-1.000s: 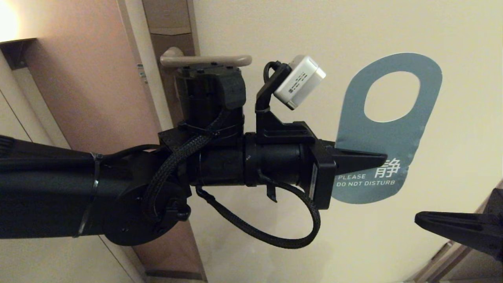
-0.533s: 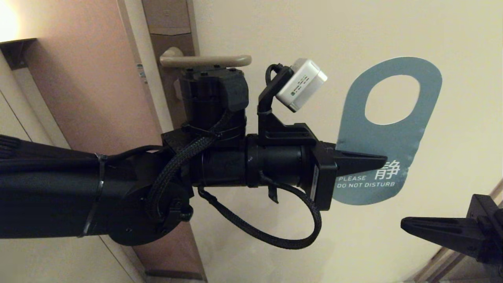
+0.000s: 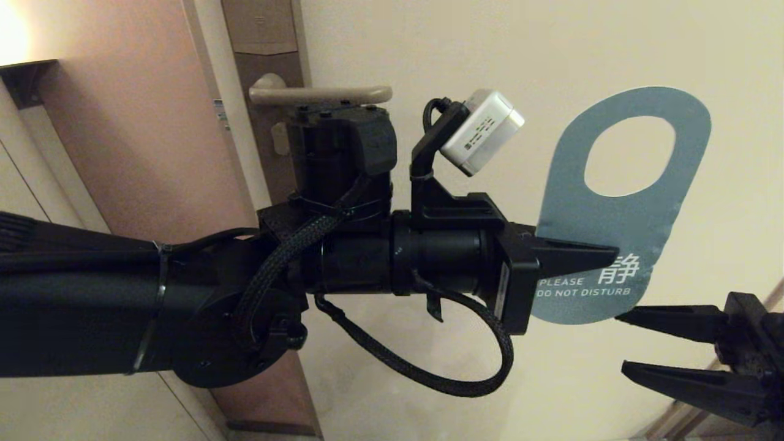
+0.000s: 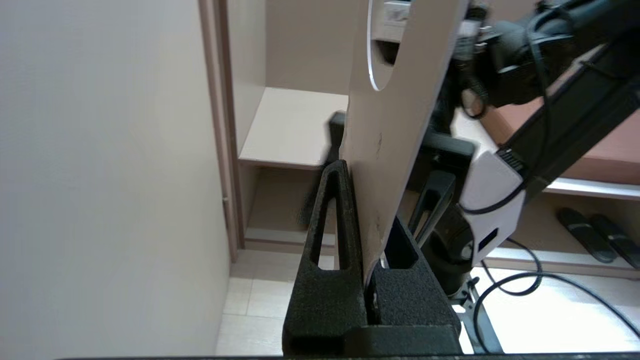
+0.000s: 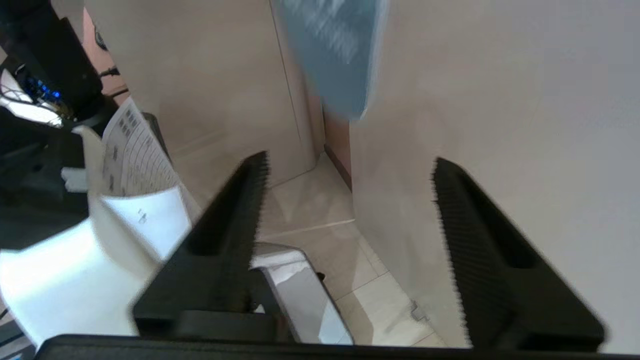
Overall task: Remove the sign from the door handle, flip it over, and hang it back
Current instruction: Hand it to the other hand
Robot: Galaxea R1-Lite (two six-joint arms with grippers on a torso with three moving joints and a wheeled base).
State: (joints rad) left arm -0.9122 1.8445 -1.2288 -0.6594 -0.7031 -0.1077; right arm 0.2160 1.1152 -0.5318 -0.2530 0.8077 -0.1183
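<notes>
With the sign [image 3: 618, 214] already off the door handle [image 3: 321, 94], the left tool [image 3: 588, 260] pinched it teal-side out, unturned, beside the wide-open right tool [image 3: 637, 343]; rehanging remained.

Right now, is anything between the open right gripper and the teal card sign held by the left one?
Nothing: in the head view, the right gripper's upper fingertip already meets the sign's lower edge.
</notes>
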